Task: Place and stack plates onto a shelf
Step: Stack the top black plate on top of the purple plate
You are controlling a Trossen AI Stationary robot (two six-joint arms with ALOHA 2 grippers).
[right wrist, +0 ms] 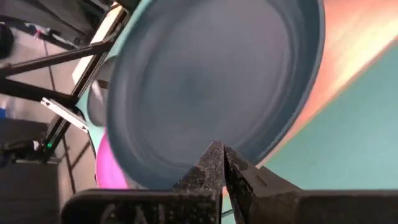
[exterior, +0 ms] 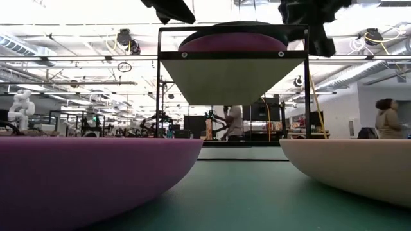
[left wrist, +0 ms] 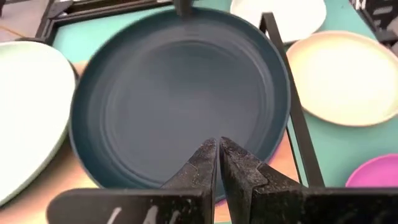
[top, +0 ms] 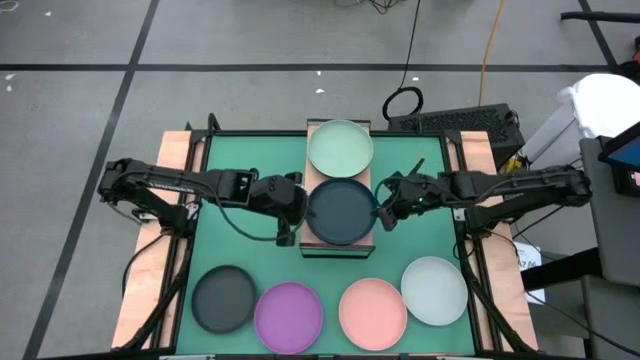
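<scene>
The wooden shelf (top: 312, 136) stands raised on a black frame (exterior: 232, 55) at the mat's far middle. A pale green plate (top: 340, 147) lies on its far half. On its near half a dark grey plate (top: 340, 212) sits on a purple plate (exterior: 232, 42). My left gripper (top: 296, 208) is shut at the dark plate's left rim, and my right gripper (top: 384, 204) is shut at its right rim. Along the mat's near side lie a dark grey plate (top: 224, 298), a purple plate (top: 289, 316), a pink plate (top: 372, 312) and a whitish-blue plate (top: 435, 290). My left gripper (left wrist: 217, 144) comes slanting down from the table's left, its shut fingertips over the dark plate's left rim (left wrist: 186, 163); whether they touch it I cannot tell. My right gripper (right wrist: 219, 148) comes slanting from the right, shut tips at the right rim (right wrist: 186, 163); touch cannot be told.
The shelf's black frame posts (left wrist: 292, 106) stand close beside both grippers. The green mat (top: 250, 250) lies bare between the shelf and the near row of plates. Cables and a keyboard (top: 455, 122) lie beyond the far edge. People stand in the room behind (exterior: 232, 122).
</scene>
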